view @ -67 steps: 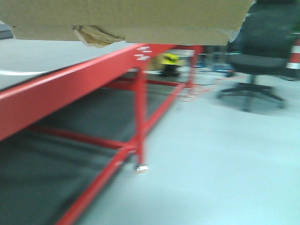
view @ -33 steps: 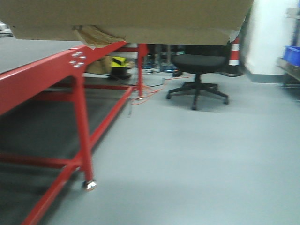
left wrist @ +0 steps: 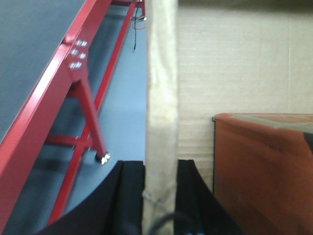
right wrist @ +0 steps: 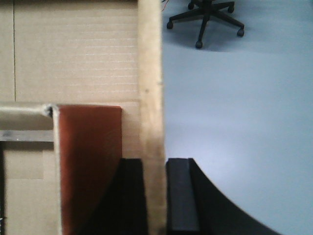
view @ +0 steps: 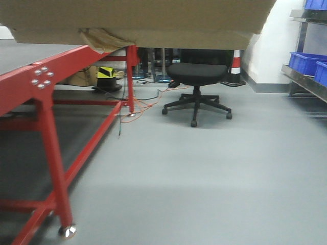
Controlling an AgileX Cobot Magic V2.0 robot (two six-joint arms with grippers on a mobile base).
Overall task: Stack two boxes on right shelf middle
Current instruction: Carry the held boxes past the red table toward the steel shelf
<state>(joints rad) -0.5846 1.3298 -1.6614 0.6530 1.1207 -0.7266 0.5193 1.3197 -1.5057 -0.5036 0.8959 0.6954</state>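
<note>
Carrying pose: the left gripper (left wrist: 160,182) and right gripper (right wrist: 154,178) each reach forward, black fingers (left wrist: 131,196) pinched tight on the opposite upright side walls of a brown corrugated cardboard box (view: 153,20) that hangs between them. Inside the box, just inward of each gripper, sits a smooth rust-brown block (left wrist: 264,166). Outward of the left gripper runs a red steel bench (view: 30,87); well ahead and off to the right stands a steel shelf (view: 301,81) carrying blue bins (view: 306,62).

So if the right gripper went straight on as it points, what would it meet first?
The right gripper straddles the box wall, so it would run along that cardboard first; past it, only floor and a distant office chair. Depth unclear.
</note>
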